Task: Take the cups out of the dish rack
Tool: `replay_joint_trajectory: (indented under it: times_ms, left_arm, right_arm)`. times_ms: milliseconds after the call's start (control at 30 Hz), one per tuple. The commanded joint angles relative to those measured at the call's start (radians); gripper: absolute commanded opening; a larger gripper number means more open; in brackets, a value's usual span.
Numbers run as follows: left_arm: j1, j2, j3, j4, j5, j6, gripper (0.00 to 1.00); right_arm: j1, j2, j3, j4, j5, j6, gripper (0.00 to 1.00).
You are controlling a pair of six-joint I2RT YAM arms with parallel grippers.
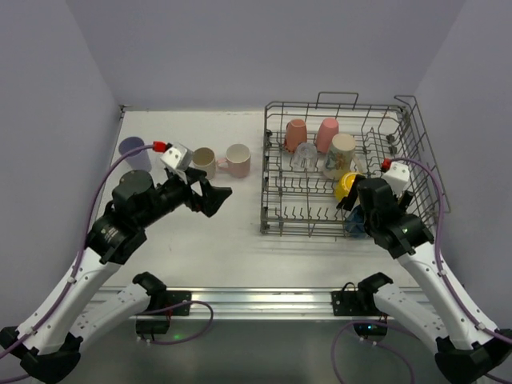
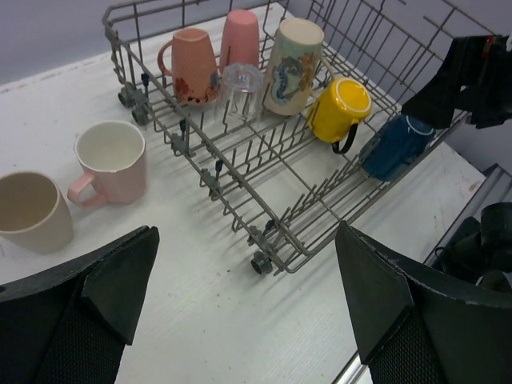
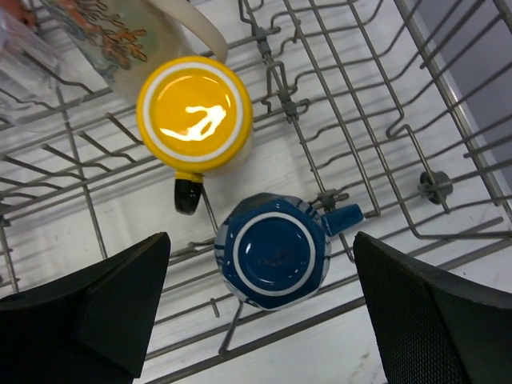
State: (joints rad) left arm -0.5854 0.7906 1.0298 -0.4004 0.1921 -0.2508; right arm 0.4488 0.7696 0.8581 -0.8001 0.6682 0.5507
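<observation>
The grey wire dish rack (image 1: 265, 172) stands at the right. It holds upside-down cups: salmon (image 1: 296, 134), pink (image 1: 326, 134), a clear glass (image 1: 304, 156), a cream printed cup (image 1: 340, 154), a yellow mug (image 1: 346, 186) and a dark blue mug (image 3: 276, 260). My right gripper (image 3: 262, 240) is open above the dark blue mug, one finger on each side, not touching it. My left gripper (image 2: 246, 240) is open and empty over the table, left of the rack (image 2: 210, 178). A lavender cup (image 1: 134, 154), a beige cup (image 1: 204, 161) and a pink mug (image 1: 238, 160) stand on the table.
The rack's tall wire handles (image 1: 416, 120) rise at its right and far sides. The yellow mug (image 3: 194, 108) sits close beside the dark blue one. The metal rail (image 1: 256, 300) runs along the table's near edge. Walls close the left, right and back.
</observation>
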Motion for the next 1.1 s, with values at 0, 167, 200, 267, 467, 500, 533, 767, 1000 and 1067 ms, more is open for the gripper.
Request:
replay_joint_trajectory:
  times_ms: [0, 167, 200, 267, 467, 500, 533, 767, 1000, 1067]
  left_arm:
    - [-0.004, -0.053, -0.132, 0.09, 0.032, -0.004, 1.0]
    - [-0.004, -0.071, -0.197, 0.112, 0.041, 0.018, 1.0]
    - [-0.011, -0.074, -0.201, 0.112, 0.07, 0.018, 1.0]
    - [-0.031, -0.086, -0.204, 0.106, 0.053, 0.024, 1.0]
    - [-0.059, -0.111, -0.206, 0.095, 0.012, 0.03, 1.0]
    - [-0.062, -0.116, -0.208, 0.094, 0.009, 0.03, 1.0]
    - [-0.062, -0.116, -0.206, 0.094, 0.006, 0.03, 1.0]
    - [-0.068, -0.106, -0.206, 0.092, 0.006, 0.03, 1.0]
    - [-0.074, -0.09, -0.206, 0.092, 0.004, 0.03, 1.0]
    - [-0.073, -0.087, -0.206, 0.092, 0.004, 0.03, 1.0]
  right_arm:
    - [-0.025, 0.029, 0.055, -0.128, 0.038, 0.064, 0.99]
    - [-0.052, 0.079, 0.039, -0.128, -0.033, 0.066, 0.99]
    - [-0.052, 0.095, 0.041, -0.134, -0.03, 0.072, 0.99]
    - [-0.062, 0.112, 0.048, -0.136, -0.036, 0.071, 0.99]
    - [-0.079, 0.195, 0.085, -0.136, -0.125, 0.055, 0.99]
    - [-0.082, 0.203, 0.088, -0.142, -0.127, 0.057, 0.99]
    - [-0.088, 0.209, 0.096, -0.146, -0.131, 0.058, 0.99]
    - [-0.14, 0.238, 0.084, -0.148, -0.203, 0.089, 0.99]
    - [-0.16, 0.292, 0.059, -0.149, -0.182, 0.13, 0.97]
    - [-0.159, 0.31, 0.052, -0.148, -0.17, 0.137, 0.95]
